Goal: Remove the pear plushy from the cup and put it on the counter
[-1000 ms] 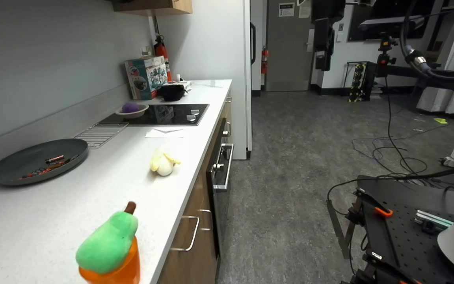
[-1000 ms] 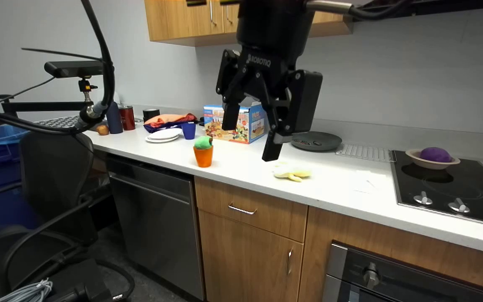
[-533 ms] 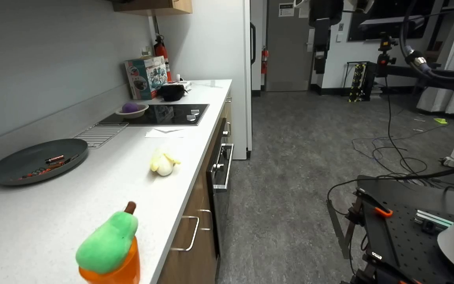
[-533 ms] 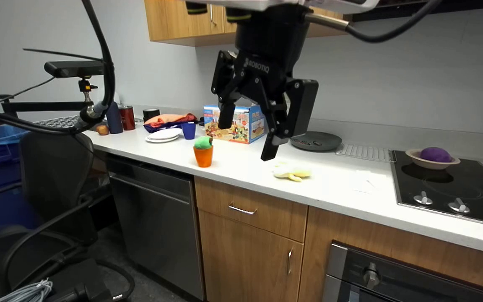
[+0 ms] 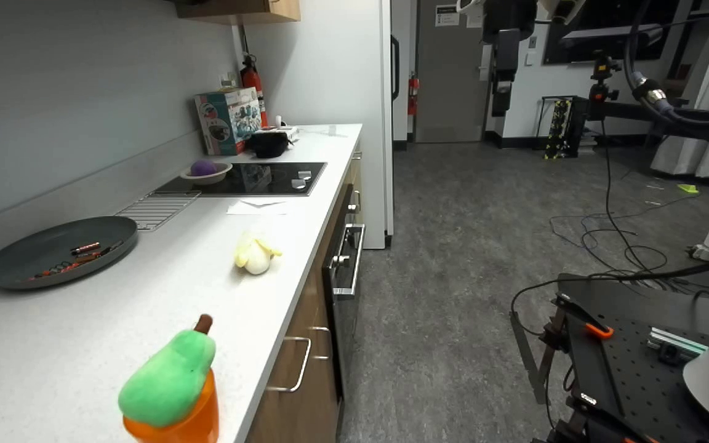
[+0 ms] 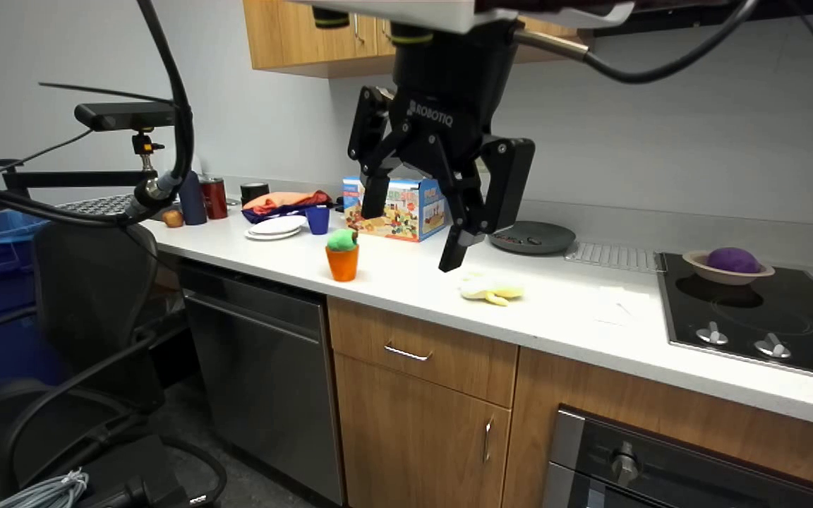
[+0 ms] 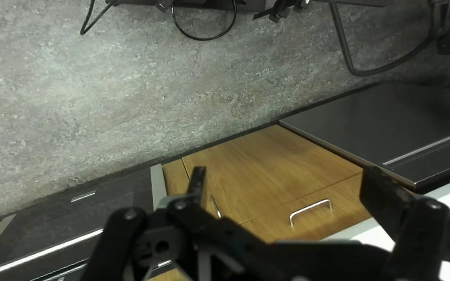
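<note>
The green pear plushy [image 5: 170, 378] sits in the orange cup [image 5: 202, 421], its round end down in the rim and its brown stem tilted up. The plushy [image 6: 341, 240] and cup [image 6: 343, 265] show in both exterior views, on the white counter [image 6: 406, 279] near its front edge. My gripper [image 6: 412, 231] is open and empty, high in front of the counter and well apart from the cup. It also shows at the top of an exterior view [image 5: 502, 101]. In the wrist view the spread fingers [image 7: 286, 173] frame wooden drawers, with a strip of counter [image 7: 377, 236]; plushy and cup do not show clearly there.
A pale yellowish lump [image 6: 488, 288] lies on the counter right of the cup. Behind are a dark pan [image 6: 533, 237], a wire rack [image 6: 615, 257] and a box [image 6: 399, 208]. Plates [image 6: 272, 231] and a blue cup [image 6: 317, 219] stand behind the orange cup.
My gripper has shifted slightly left and down in an exterior view, and more of the white arm shows above it. It stays open. The plushy and cup have not moved.
</note>
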Robot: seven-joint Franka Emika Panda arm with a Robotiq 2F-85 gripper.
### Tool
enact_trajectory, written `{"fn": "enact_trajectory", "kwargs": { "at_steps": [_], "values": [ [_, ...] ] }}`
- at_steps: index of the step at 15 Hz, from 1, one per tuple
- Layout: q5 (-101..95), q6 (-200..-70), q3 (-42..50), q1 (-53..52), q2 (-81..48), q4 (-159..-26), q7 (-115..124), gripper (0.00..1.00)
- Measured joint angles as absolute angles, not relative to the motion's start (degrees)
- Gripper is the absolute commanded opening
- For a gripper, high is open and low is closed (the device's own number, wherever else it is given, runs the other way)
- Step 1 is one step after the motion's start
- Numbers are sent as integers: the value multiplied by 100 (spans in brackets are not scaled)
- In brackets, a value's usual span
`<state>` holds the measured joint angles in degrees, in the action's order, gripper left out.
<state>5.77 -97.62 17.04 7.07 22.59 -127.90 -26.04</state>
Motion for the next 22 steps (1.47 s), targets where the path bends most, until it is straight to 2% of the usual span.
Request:
{"fn": "enact_trajectory", "kwargs": {
  "at_steps": [17, 22],
  "values": [
    [694, -9833, 1688, 682, 2169, -12763, -2578, 100],
    [1079, -10078, 1435, 425, 1999, -12700, -2628, 100]
  ]
}}
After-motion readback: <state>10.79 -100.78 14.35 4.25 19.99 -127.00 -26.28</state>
